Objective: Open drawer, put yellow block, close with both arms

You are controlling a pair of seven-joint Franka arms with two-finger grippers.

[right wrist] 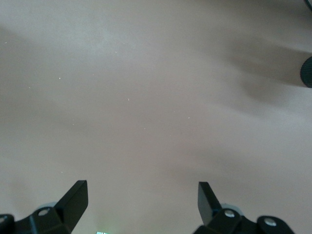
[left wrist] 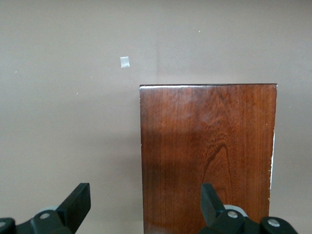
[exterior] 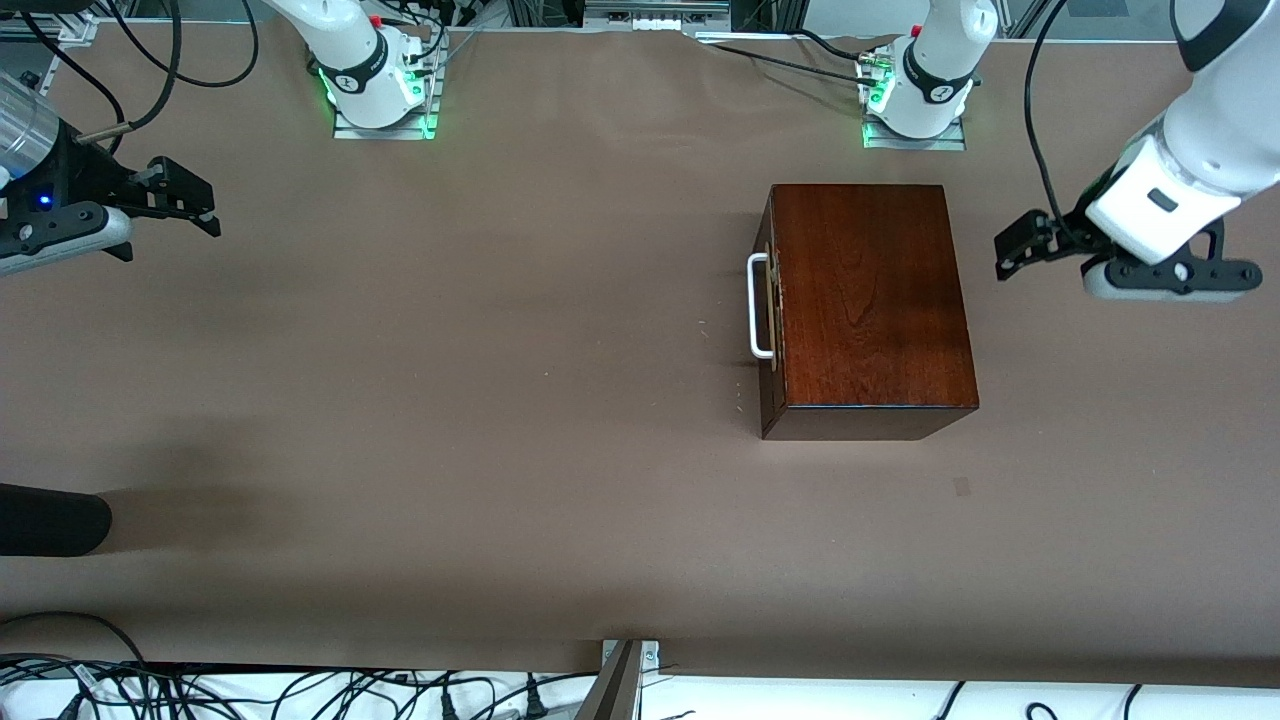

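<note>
The dark mahogany box (exterior: 870, 300) stands on the table toward the left arm's end. Its drawer (exterior: 771, 330) is shut, and the white bar handle (exterior: 758, 305) faces the right arm's end. The yellow block is out of view in every frame. My left gripper (exterior: 1012, 250) is open and empty, up in the air beside the box at the left arm's end. The left wrist view shows the left gripper (left wrist: 145, 192) over the box top (left wrist: 209, 146) at its edge. My right gripper (exterior: 205, 205) is open and empty over bare table at the right arm's end; the right wrist view shows it (right wrist: 141, 187) over the brown cover only.
A brown cover (exterior: 450, 400) lies over the whole table. A black rounded object (exterior: 50, 520) reaches in near the front camera at the right arm's end and shows in the right wrist view (right wrist: 307, 70). A small tape patch (exterior: 962, 487) lies near the box.
</note>
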